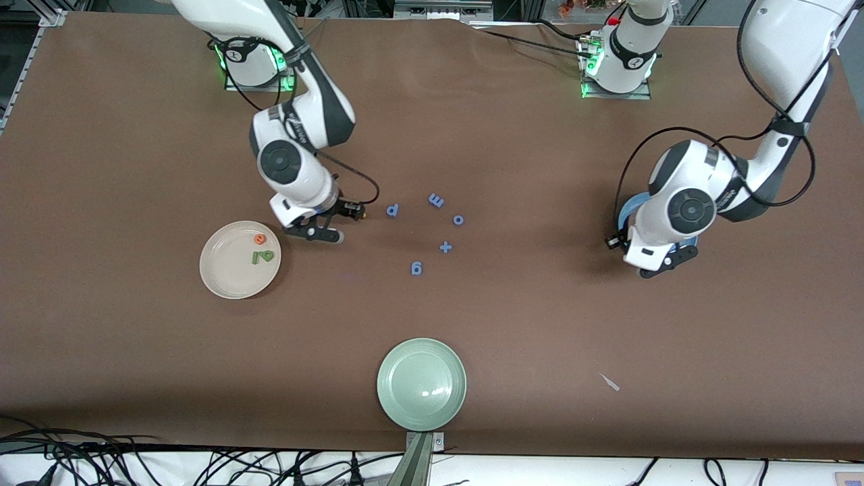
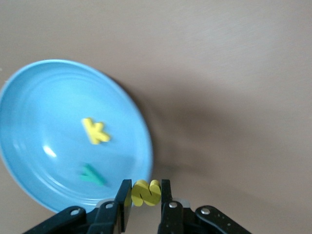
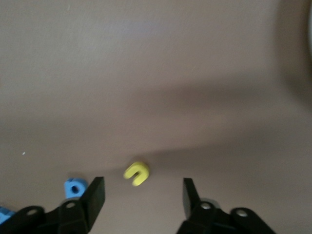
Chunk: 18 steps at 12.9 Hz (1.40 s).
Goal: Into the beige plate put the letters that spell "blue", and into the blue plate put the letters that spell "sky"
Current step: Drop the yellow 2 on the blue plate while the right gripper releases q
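The beige plate [image 1: 223, 270] holds an orange e [image 1: 258, 239] and two green letters [image 1: 262, 257] side by side. My right gripper [image 1: 324, 233] [image 3: 144, 195] stands open just past that plate's rim, low over the table. A yellow u [image 3: 137, 173] lies on the cloth just ahead of its fingertips. The blue plate [image 2: 44, 102] [image 1: 628, 209], mostly hidden under the left arm in the front view, holds a yellow k [image 2: 95, 130] and a teal y [image 2: 92, 174]. My left gripper [image 1: 668, 264] [image 2: 146, 195] is shut on a yellow s [image 2: 146, 192], above the plate's rim.
Several all-blue letters lie mid-table: [image 1: 393, 210], [image 1: 436, 200], [image 1: 458, 219], [image 1: 445, 247], [image 1: 416, 268]; one of them [image 3: 74, 187] shows beside a right finger. A pale green plate [image 1: 421, 384] sits near the front edge. A white scrap [image 1: 609, 382] lies toward the left arm's end.
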{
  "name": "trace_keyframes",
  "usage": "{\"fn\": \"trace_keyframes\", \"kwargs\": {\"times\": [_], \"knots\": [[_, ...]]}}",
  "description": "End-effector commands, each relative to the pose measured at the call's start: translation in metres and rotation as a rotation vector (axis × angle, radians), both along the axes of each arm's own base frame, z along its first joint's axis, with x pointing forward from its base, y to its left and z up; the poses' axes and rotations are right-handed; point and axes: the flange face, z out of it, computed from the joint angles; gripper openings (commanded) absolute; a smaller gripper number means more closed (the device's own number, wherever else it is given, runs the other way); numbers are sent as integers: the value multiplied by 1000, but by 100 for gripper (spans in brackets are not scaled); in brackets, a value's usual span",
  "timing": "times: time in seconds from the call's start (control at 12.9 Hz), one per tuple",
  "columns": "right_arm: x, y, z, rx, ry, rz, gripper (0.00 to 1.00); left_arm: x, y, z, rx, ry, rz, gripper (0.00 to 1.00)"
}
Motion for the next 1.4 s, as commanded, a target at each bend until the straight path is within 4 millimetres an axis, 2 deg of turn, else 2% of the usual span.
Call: {"fn": "trace_keyframes", "kwargs": {"times": [0.0,0.16,0.23,0.31,0.47,0.62,0.78,0.93,1.09,1.17,1.32], "knots": [[-45,1,-20,5,-50,-34,83,-31,41,-11,30,-18,-109,29],[-51,2,-28,8,-70,-30,83,-49,67,-30,24,-61,-138,29],[-52,3,-31,7,-74,-26,83,-52,76,-34,22,-74,-138,30],[-54,5,-33,6,-77,-19,83,-53,77,-34,22,-73,-139,32],[-54,7,-44,-2,-90,-4,83,-52,79,-33,18,-72,-160,47],[-50,9,-51,0,-110,-2,83,-51,81,-30,15,-76,-166,53],[-47,11,-59,-5,-128,12,83,-44,83,-10,15,-109,-134,53],[-50,15,-67,-4,-141,22,82,-34,86,18,-7,-156,-80,55],[-50,16,-71,-6,-141,24,77,-21,83,47,-1,-155,-68,64],[-50,16,-71,-6,-144,23,70,-13,80,65,9,-125,-58,68],[-50,15,-71,-7,-148,35,47,12,89,118,21,-90,-3,76]]}}
